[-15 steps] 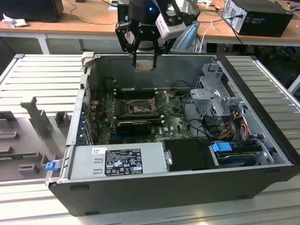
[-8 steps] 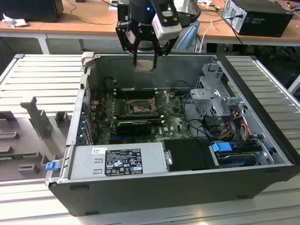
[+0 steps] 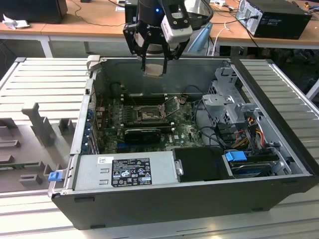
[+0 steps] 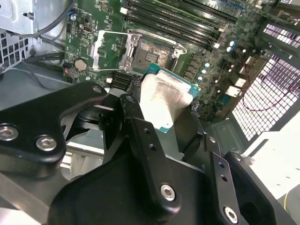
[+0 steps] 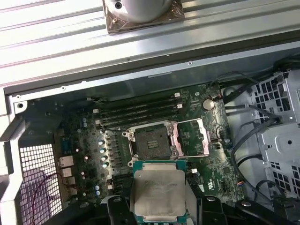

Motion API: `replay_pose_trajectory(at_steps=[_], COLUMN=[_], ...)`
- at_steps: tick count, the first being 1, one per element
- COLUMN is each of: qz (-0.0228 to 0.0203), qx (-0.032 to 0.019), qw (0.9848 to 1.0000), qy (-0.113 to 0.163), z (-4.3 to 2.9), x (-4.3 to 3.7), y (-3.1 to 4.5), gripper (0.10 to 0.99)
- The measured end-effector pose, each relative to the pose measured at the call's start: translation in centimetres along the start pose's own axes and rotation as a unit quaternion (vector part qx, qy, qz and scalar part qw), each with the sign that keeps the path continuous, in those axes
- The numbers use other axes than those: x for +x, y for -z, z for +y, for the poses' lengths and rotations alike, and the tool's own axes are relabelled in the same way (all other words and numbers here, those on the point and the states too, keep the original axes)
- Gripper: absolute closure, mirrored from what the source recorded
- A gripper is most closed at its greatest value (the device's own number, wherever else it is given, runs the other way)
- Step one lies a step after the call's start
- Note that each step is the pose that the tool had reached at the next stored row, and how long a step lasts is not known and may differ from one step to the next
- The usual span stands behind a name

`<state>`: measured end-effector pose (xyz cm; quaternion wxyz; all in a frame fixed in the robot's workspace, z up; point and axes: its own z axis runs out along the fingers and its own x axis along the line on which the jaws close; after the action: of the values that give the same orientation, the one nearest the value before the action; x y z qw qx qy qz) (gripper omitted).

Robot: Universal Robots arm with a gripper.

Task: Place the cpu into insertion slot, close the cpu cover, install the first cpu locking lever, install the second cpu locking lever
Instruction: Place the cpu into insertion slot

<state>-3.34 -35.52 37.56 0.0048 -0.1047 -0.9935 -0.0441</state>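
Gripper (image 3: 154, 62) pinches the cpu (image 3: 153, 70) between its black fingers (image 4: 132, 117), which press on opposite edges of the chip. We note the pale metal top of the chip facing the cameras in both wrist views, with its green rim showing along the free edges. In the exterior view the held chip hangs high over the far wall of the open computer case (image 3: 279, 164), well apart from the motherboard (image 3: 184, 132) below. We find the insertion slot (image 5: 152, 139) uncovered, its dark centre exposed, with nothing seated in it. The chip is not yet in contact with it. The cpu cover (image 5: 192, 138) stands swung open, lying just beside the socket toward the exterior view's right. Long black memory slots (image 5: 138, 112) run just beyond the socket, toward the far wall. A grey power supply (image 3: 127, 171) occupies the near edge of the case.
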Motion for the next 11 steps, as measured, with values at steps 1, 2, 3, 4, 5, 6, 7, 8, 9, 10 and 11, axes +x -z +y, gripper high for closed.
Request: replay_pose_trajectory(at_steps=[1,2,3,4,5,6,7,8,9,10,11], qz=[-0.0004,-0.0010,-0.0017,-0.0021,-0.0026,-0.0028,-0.0032,-0.0035,-0.0039,-0.0042,-0.0049], qx=[-0.0002,-0.0003,-0.0004,-0.0005,-0.0006,-0.0007,-0.0007,-0.0008,-0.0009,-0.0009,-0.0010], qw=[1.0000,0.9999,0.9998,0.9997,0.9996,0.9995,0.9993,0.9992,0.9990,0.9988,0.9984], qy=[-0.005,-0.011,-0.019,-0.025,-0.029,-0.032,-0.036,-0.040,-0.044,-0.048,-0.056], z=[0.00,0.00,0.00,0.00,0.00,0.00,0.00,0.00,0.00,0.00,0.00], x=[0.00,0.00,0.00,0.00,0.00,0.00,0.00,0.00,0.00,0.00,0.00], y=[-0.01,-0.01,-0.01,-0.01,-0.01,-0.01,-0.01,-0.01,-0.01,-0.02,-0.02], gripper=[0.557,0.557,0.557,0.557,0.557,0.557,0.557,0.557,0.557,0.557,0.557])
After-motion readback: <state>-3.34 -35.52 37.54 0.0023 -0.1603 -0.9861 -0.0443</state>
